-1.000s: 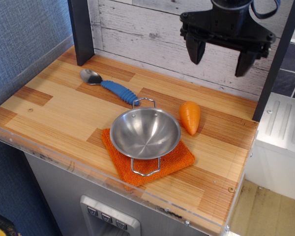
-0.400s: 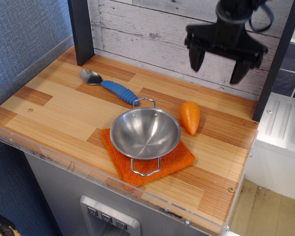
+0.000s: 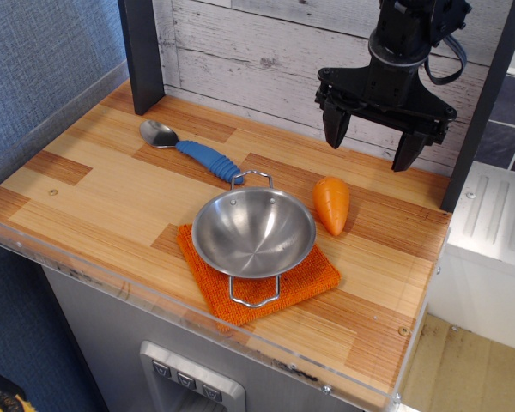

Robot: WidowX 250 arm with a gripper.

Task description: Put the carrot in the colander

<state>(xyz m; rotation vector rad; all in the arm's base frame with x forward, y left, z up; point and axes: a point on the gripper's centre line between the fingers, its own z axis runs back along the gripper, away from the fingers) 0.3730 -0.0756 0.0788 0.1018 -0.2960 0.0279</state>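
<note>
Orange and stubby, the carrot (image 3: 331,204) lies on the wooden counter (image 3: 112,197) just right of the colander (image 3: 253,232), its tip pointing toward the near edge. We see the colander sitting on an orange woven cloth (image 3: 313,276), with nothing in its bowl. A blue-handled spoon (image 3: 193,151) rests to the far left of it. Our black gripper (image 3: 372,144) hangs above the counter beyond the carrot, jaws spread wide apart and holding nothing.
</note>
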